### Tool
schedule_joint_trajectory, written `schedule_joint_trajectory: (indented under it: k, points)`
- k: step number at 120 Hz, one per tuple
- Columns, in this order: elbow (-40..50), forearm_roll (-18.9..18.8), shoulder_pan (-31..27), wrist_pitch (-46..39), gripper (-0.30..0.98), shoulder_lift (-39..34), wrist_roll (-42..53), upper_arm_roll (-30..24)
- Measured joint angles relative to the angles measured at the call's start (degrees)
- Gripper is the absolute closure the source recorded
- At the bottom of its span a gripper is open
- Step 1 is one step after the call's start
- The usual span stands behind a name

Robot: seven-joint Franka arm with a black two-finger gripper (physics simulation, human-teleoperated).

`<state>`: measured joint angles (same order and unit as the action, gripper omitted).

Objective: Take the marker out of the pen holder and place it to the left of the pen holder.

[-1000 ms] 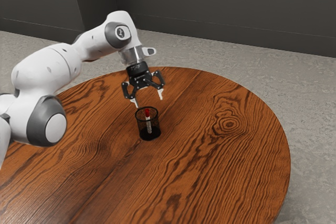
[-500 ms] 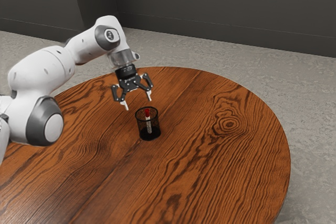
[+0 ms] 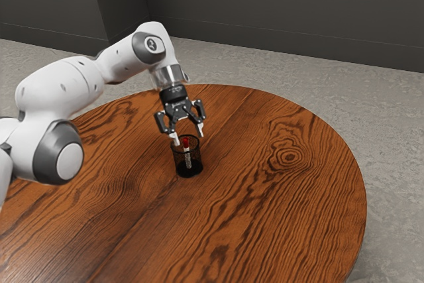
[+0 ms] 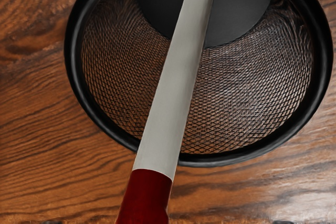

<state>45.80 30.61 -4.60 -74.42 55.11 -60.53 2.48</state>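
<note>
Top access OK: pen holder [image 3: 190,172] open, room btwn marker [image 4: 176,77] & rim [image 4: 72,56]; mesh wall [image 4: 247,98] blocks side access.

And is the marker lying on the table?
No, the marker is standing in the black mesh pen holder.

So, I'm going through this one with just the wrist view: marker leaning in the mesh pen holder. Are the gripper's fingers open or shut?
Observer: Open. In the exterior view the gripper has its two fingertips well apart above the pen holder, with a gap between each of them and the red end of the marker.

Operator: And which way does the arm come in?

Observer: From the exterior view's left: the white arm reaches over the wooden table and bends down at the wrist, so the hand points toward the pen holder.
</note>
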Motion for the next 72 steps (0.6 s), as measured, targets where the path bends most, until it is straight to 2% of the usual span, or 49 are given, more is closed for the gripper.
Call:
schedule_joint_trajectory:
  k: [34,72]
  points:
    - [1.24,2.18,-0.90,1.60,0.34,0.14,-3.03,-1.27]
    - [0.84,3.99,-2.23,3.04,0.42,1.53,-3.71,-2.09]
